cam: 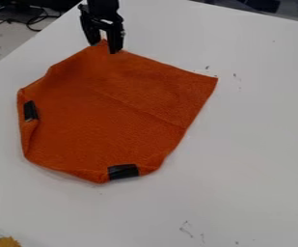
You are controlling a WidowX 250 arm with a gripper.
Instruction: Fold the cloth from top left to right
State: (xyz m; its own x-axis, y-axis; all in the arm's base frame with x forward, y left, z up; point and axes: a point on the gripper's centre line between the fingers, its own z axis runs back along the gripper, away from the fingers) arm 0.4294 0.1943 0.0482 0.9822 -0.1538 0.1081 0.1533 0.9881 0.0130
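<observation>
1. Camera view: a white table [254, 135] spreads beneath everything, its far edge slanting down toward the view's left side.
2. The orange cloth [106, 116] lies on it, mostly flat, left of the middle and reaching up toward the top edge. One corner points up toward the arm, another points right; the left and bottom edges are turned or bunched, and a faint crease crosses the upper right part.
3. The black arm [102, 6] enters from the top edge, left of centre, its visible end hanging nearly straight down. Its gripper [104, 47] points downward at the cloth's top corner, the two fingers spread with a clear gap between them. The finger on the view's right reaches lower and overlaps the cloth; the other ends beside the corner. Whether either touches the fabric, I cannot tell.
4. Dark cables [30, 21] curl at the upper left, beyond the table.
5. Two black patches [123, 171] sit on the cloth, at its left and bottom edges.
6. A yellow fuzzy thing [8, 242] shows at the lower left corner.
</observation>
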